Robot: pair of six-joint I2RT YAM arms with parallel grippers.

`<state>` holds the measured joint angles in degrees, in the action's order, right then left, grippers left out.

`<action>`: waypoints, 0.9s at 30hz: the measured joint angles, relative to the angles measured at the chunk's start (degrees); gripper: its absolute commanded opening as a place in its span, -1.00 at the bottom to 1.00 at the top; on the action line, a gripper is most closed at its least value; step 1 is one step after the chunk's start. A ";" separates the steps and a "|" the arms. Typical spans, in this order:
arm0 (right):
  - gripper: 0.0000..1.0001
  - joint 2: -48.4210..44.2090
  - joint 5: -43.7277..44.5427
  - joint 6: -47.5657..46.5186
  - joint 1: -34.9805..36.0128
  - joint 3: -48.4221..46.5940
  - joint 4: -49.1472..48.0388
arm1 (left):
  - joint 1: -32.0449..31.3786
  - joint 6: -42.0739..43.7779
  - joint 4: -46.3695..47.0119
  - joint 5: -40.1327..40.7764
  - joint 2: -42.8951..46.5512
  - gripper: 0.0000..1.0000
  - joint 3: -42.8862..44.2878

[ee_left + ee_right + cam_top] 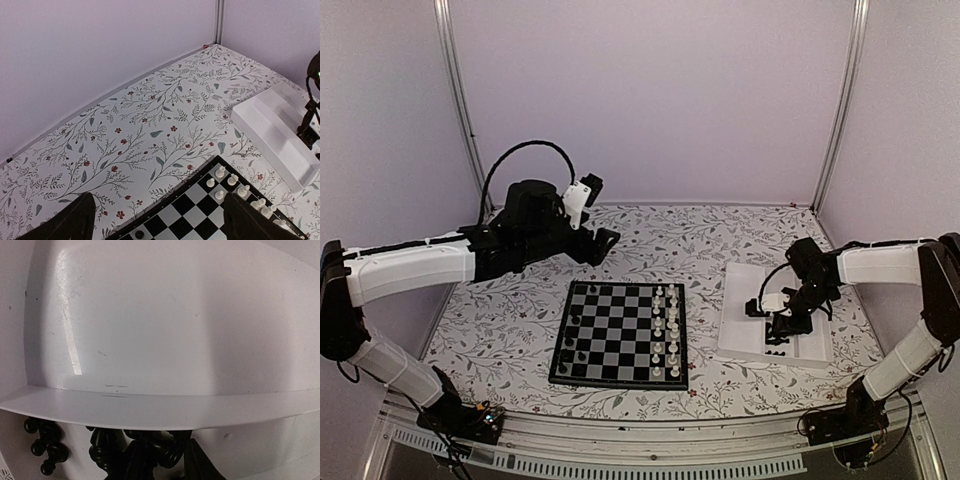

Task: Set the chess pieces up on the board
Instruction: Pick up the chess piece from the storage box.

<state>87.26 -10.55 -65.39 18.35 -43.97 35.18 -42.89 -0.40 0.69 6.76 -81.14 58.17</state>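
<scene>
The board (620, 335) lies mid-table, with black chess pieces (572, 335) along its left edge and white pieces (666, 330) in its right columns. My left gripper (605, 243) hangs open and empty above the tablecloth behind the board; in its wrist view the gripper (159, 216) frames the board's corner (192, 220). My right gripper (783, 327) is down in the white tray (745, 325). In the right wrist view its gripper (166, 461) has dark fingers closing around a black chess piece (167, 450) below the tray's divider (160, 407). More black pieces (45, 442) lie to the left.
A few loose black pieces (778, 352) rest in the tray's near compartment. The floral tablecloth (130, 125) runs back to the pale walls. In the left wrist view the tray (270, 130) shows at the right, beyond the white pieces (232, 178).
</scene>
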 measured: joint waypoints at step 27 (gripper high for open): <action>-0.82 -0.98 -1.99 2.91 -3.06 -2.21 2.95 | -0.70 -0.44 -0.20 -2.97 -1.27 0.68 0.72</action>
<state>86.28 -12.53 -62.48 15.29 -46.17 38.13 -43.59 -0.84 0.49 3.79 -82.41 58.89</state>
